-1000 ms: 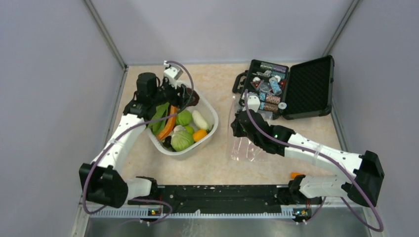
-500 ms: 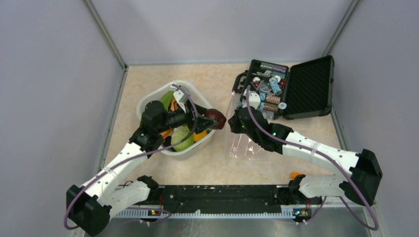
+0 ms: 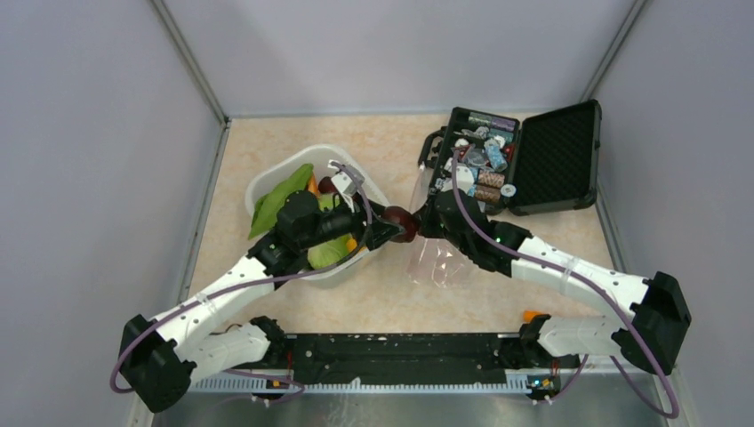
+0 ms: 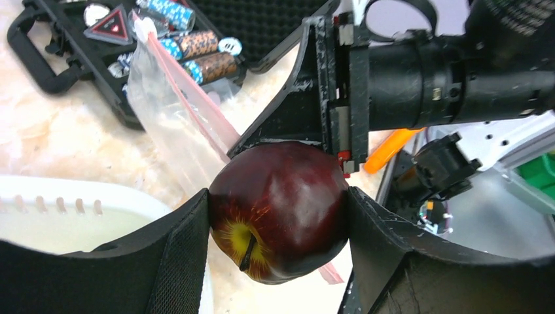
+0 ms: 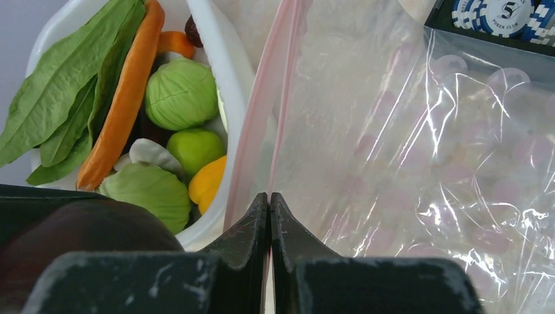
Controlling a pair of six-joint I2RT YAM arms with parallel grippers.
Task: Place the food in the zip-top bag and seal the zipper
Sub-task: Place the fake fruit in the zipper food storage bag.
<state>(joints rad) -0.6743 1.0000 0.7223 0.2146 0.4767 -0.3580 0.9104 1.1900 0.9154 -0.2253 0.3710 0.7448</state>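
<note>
The left fingers [image 4: 177, 261] clamp a dark red apple [image 4: 278, 209], stem end toward the wrist camera, just past the tub's [image 3: 307, 149] right rim at the bag's [image 5: 406, 150] mouth. The right fingers [image 5: 245, 239] are pinched together on the bag's edge. Its pink zipper [image 5: 262, 111] runs straight away from them beside the tub wall. An open black case [image 3: 551, 151] sits just behind the bag, and bare tabletop [image 3: 373, 302] lies toward the arm bases.

From above my left arm [image 3: 227, 286] hides approx half the tub [image 3: 277, 160]; rt wrist cam: bag [image 5: 406, 131] cut off at edge, apple [image 5: 85, 235] = dark blur.
</note>
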